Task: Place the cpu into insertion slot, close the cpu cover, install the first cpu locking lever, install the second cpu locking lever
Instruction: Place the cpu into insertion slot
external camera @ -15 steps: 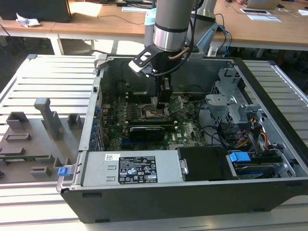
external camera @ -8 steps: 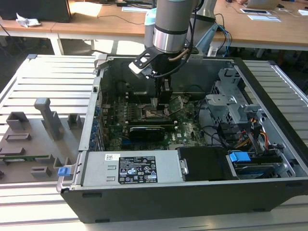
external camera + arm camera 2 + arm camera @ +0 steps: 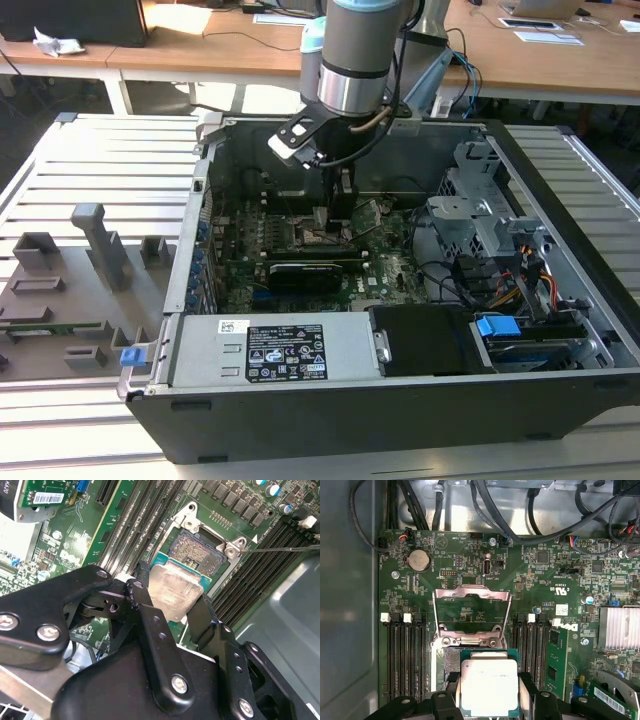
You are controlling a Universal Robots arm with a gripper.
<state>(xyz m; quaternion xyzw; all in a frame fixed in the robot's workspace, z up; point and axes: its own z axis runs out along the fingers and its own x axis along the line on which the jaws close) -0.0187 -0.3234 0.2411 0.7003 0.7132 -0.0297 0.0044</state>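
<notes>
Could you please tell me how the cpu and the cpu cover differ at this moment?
The cpu is a solid silver-grey plate; the cpu cover is a frame whose large window shows green board through it. The cpu is clamped in the gripper, partly over the insertion slot; the cpu cover is gripped by nothing and stands swung open at the slot's edge. Both are silvery metal and roughly square.

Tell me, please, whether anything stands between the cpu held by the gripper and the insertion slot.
Nothing visible does. The gripper holds the cpu over the insertion slot, whose bare contacts show beside the chip. The cpu cover is swung open, away from the slot. The part under the cpu is hidden.
</notes>
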